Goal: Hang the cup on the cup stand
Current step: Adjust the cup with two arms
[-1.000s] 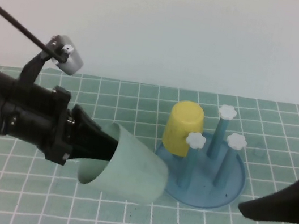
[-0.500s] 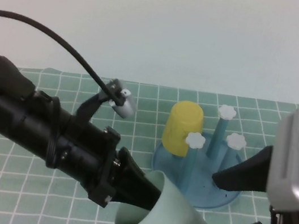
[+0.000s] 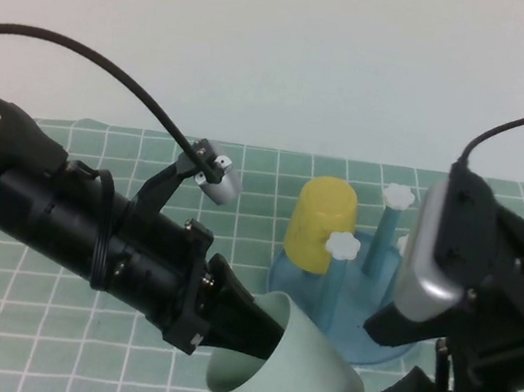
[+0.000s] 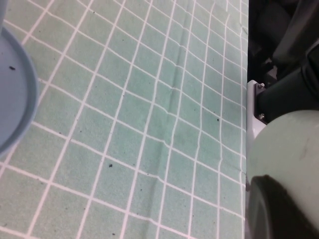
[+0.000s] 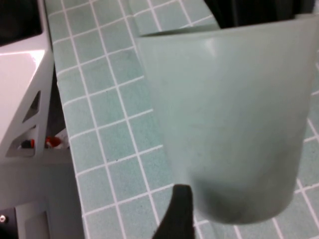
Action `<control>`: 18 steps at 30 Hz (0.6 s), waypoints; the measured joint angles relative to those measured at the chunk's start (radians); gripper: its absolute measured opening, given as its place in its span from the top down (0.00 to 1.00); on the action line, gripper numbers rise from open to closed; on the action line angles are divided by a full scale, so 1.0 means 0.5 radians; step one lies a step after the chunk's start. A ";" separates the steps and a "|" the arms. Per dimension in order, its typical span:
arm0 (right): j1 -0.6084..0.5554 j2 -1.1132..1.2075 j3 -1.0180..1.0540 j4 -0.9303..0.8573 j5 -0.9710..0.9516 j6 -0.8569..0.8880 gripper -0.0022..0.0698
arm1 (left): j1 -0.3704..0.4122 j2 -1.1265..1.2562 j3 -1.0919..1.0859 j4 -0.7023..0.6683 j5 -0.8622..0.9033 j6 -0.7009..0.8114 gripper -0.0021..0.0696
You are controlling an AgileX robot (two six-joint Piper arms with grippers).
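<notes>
Starting on the left of the high view, we've got the left gripper [image 3: 245, 329] reaching in low across the green grid mat [image 3: 37, 339], its dark fingers at the mouth of the cup [image 3: 295, 388] and holding it — the pale mint cup is lying on its side up in the air, open end toward the left arm, closed end pointing at the right one. We can't tell how wide those fingers sit there. In the left wrist view the cup [image 4: 289, 149] shows as a pale curve beside the mat.

Next over, the cup stand [image 3: 353, 312] sits on the mat behind the cup, with a yellow cup [image 3: 322, 224] upside down on one peg and white flower knobs on the others.

On the right, the right gripper [image 3: 392, 379] hangs open — one finger above the cup's closed end, one just beside it. In the right wrist view the cup [image 5: 234, 119] fills most of the frame.
</notes>
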 joint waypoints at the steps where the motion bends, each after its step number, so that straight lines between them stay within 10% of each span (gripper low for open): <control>1: 0.011 0.019 -0.008 -0.001 0.000 -0.009 0.07 | 0.000 0.000 0.000 0.000 0.000 0.000 0.96; 18: 0.140 0.204 -0.008 0.048 -0.010 -0.104 0.07 | 0.000 0.000 0.000 0.022 0.048 0.004 0.96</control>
